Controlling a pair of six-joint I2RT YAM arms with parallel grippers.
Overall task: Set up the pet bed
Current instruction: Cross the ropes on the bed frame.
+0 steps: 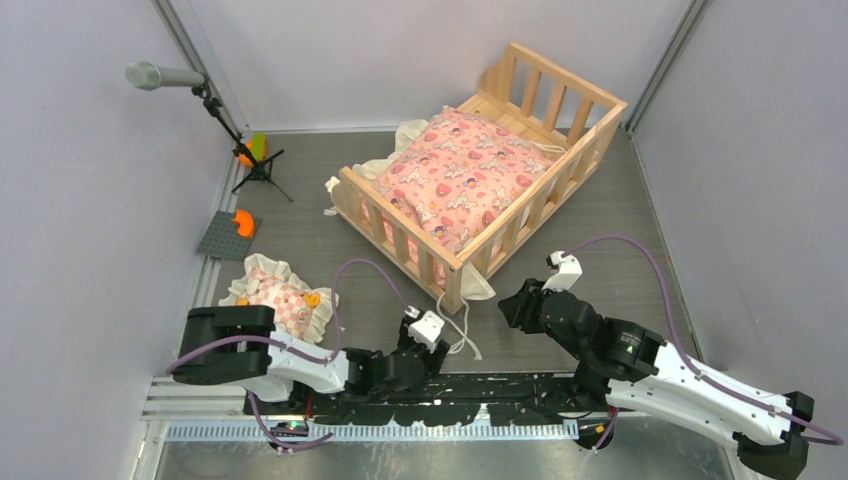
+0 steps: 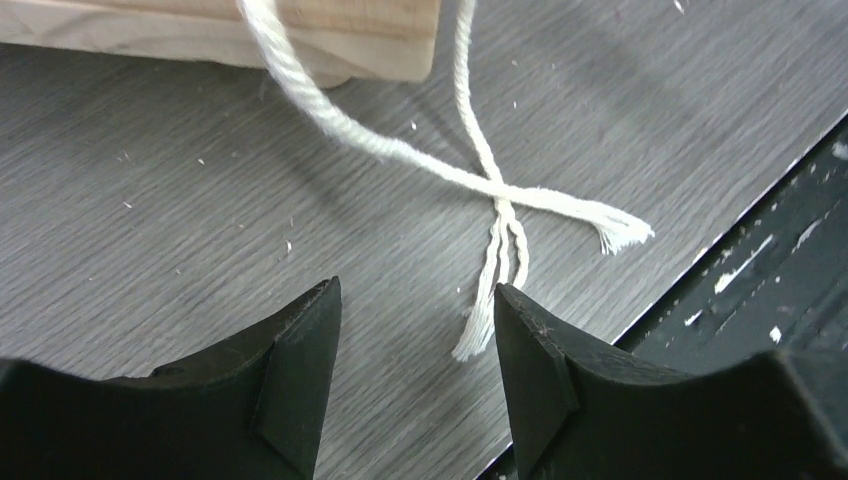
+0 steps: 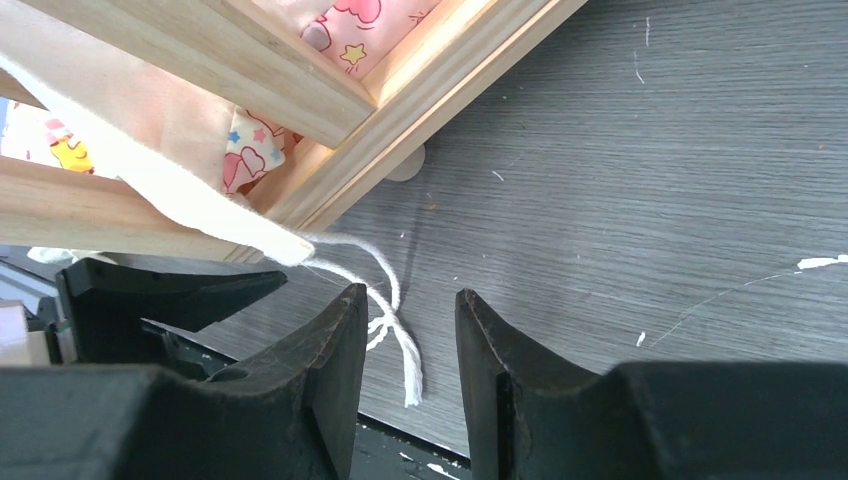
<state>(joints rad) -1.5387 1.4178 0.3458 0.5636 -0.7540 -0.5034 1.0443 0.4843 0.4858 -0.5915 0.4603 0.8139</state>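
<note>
No word, label, brand, number or sign is readable anywhere; the pink printed fabric cushion [image 1: 460, 175], toward twelve o'clock, bears only cartoon figures and stars.

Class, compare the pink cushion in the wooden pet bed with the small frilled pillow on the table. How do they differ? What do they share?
The cushion is far larger than the pillow. The cushion lies inside the pet bed; the pillow lies outside it on the table. The cushion has a cartoon print; the pillow looks checked. Both are pink with cream frills.
</note>
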